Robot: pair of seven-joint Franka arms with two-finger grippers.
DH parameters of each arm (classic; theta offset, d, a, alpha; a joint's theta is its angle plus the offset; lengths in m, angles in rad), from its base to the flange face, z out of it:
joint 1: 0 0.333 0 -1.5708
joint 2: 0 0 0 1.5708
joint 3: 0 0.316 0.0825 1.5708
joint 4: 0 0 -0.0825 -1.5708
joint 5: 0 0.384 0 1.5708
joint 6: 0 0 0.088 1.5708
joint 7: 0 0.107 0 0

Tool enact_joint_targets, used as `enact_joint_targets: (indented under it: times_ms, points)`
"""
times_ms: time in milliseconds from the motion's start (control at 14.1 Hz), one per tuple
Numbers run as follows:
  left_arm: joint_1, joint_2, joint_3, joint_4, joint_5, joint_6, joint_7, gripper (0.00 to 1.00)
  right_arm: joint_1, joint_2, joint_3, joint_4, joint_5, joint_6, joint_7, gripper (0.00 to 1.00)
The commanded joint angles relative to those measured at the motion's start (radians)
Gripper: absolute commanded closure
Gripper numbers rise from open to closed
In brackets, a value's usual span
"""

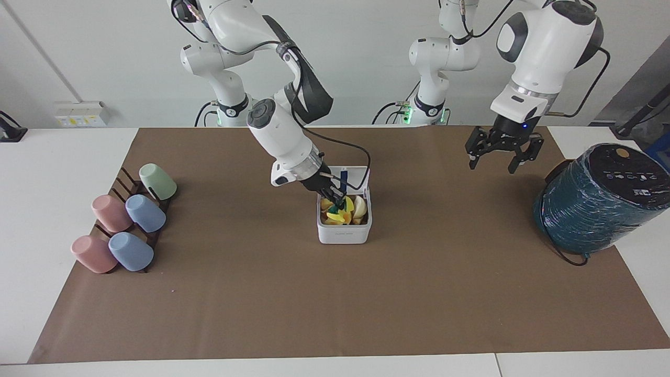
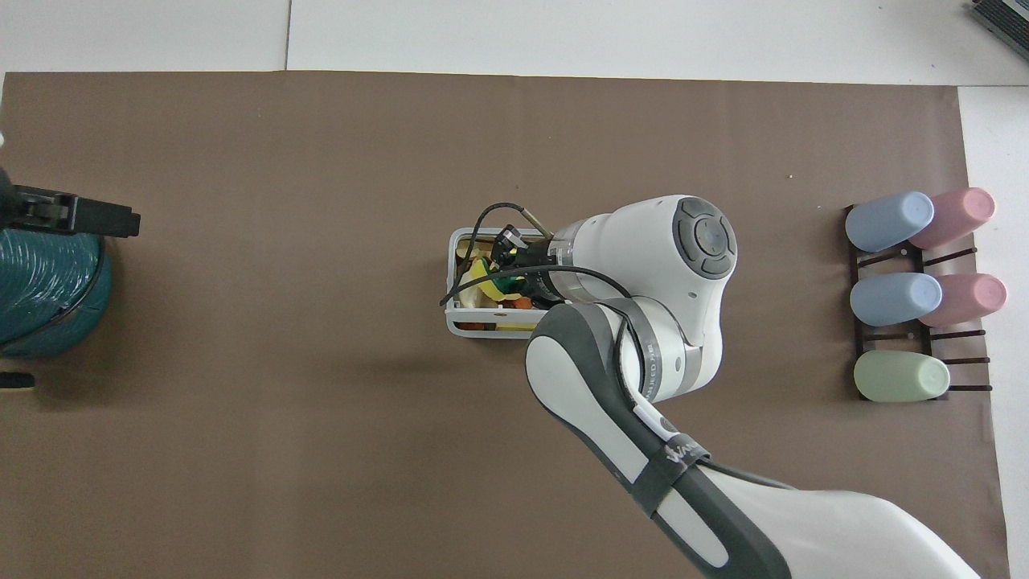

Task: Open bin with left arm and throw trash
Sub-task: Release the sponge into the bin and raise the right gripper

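Note:
The white bin [image 1: 344, 234] stands mid-table with its lid [image 1: 349, 175] hinged up; in the overhead view its rim [image 2: 453, 281] shows beside the arm. My right gripper [image 1: 335, 201] reaches down into the bin, opening around the yellow-and-green sponge bit [image 1: 334, 211], which lies on the scraps inside; it also shows in the overhead view [image 2: 481, 277]. An orange-stained yellow chunk [image 1: 343, 218] and a pale cream crescent [image 1: 359, 206] lie in the bin. My left gripper [image 1: 494, 158] is open and empty, raised in the air beside the teal cylinder.
A big teal wrapped cylinder [image 1: 596, 201] stands at the left arm's end of the table. A rack of several pastel cups [image 1: 125, 225] lies at the right arm's end. A brown mat [image 1: 335, 303] covers the table.

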Motion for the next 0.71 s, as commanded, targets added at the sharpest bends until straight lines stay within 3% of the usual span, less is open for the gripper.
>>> enact_joint_targets:
  times_ms: [0,213,356,640]
  points:
    - [0.026,0.050,-0.003,0.094,0.015,-0.086,0.028,0.00,0.006,-0.013,0.000,-0.016,0.025,0.022,0.006,0.00]
    - [0.029,0.021,-0.006,0.085,0.020,-0.138,0.020,0.00,0.006,-0.036,-0.002,-0.008,0.007,0.013,0.006,0.00]
    - [0.027,-0.019,-0.010,0.013,0.022,-0.128,0.020,0.00,-0.002,-0.070,-0.012,-0.002,-0.024,0.004,0.000,0.00]
    - [0.024,-0.042,-0.011,-0.024,0.022,-0.129,0.019,0.00,-0.075,-0.090,-0.011,0.050,-0.390,-0.005,-0.043,0.00]
